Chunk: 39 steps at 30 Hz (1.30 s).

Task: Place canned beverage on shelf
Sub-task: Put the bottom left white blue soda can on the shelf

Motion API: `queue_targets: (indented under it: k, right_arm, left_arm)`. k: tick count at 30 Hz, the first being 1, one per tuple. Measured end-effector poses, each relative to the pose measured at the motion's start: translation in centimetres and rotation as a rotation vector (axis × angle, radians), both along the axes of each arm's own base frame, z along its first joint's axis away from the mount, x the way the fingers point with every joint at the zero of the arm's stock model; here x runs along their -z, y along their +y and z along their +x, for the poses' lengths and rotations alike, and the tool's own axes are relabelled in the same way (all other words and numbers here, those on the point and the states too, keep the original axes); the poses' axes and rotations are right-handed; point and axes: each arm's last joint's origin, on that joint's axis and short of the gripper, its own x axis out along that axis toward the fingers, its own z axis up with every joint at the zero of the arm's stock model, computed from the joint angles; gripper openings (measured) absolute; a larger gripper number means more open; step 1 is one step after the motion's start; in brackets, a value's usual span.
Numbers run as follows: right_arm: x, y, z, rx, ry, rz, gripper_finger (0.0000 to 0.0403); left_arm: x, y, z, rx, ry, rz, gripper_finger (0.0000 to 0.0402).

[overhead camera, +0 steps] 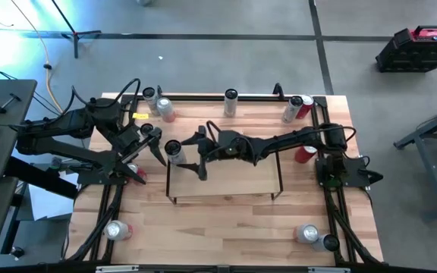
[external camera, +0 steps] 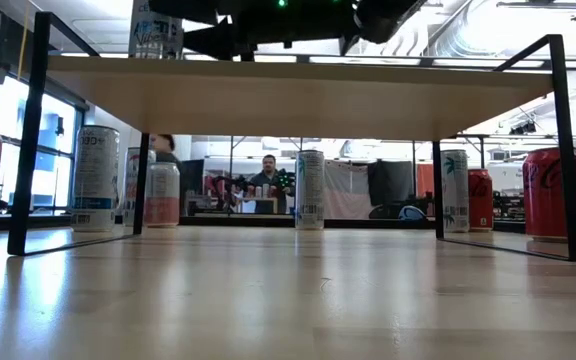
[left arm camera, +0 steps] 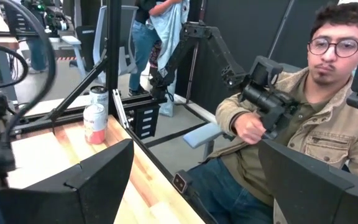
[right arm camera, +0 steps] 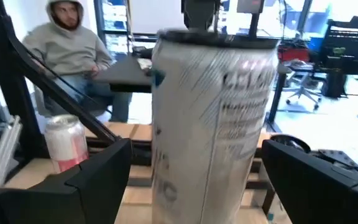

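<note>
The white can [overhead camera: 174,151] stands upright on the shelf [overhead camera: 234,182], at the shelf's left end and close to its back edge; the low view shows its base resting on the board. The right end effector [overhead camera: 197,154] sits just beside the can, toward the shelf's middle, and the right wrist view shows the can [right arm camera: 213,124] between the two dark fingers [right arm camera: 73,186] with a gap on each side, so the fingers stand open and are not gripping it.

The main risk, as I judge it, is the pull-back: with the can so close between the fingers, a sideways drift could clip it and tip it off the shelf's end, which has only a thin wire frame [overhead camera: 169,182]. A straight retreat away from the can looks safest.

The left end effector [overhead camera: 152,145] waits just off the shelf's left end, also open and holding nothing, near enough to the can that a stray move there could knock it too.
</note>
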Motion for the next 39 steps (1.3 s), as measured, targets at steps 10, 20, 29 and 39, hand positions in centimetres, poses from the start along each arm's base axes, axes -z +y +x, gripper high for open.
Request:
queue_targets:
  k: [10, 20, 29, 39]
  right_arm:
    - [-1.4, -0.4, 0.3, -0.083, -0.048, -0.036, 0.0344]
    - [-0.4, -2.0, 0.9, -0.08, -0.08, 0.032, 0.0344]
    - [-0.5, -1.7, 0.9, -0.136, -0.086, 0.027, 0.0343]
    - [-0.5, -0.3, 0.9, -0.129, -0.092, 0.019, 0.0334]
  left_arm:
    - [0.1, 0.0, 0.0, 0.002, -0.003, 0.01, 0.0337]
    - [0.1, 0.0, 0.0, 0.003, -0.005, 0.015, 0.0337]
    - [0.1, 0.0, 0.0, 0.005, -0.01, 0.024, 0.0337]
    - [0.1, 0.0, 0.0, 0.005, -0.007, 0.021, 0.0337]
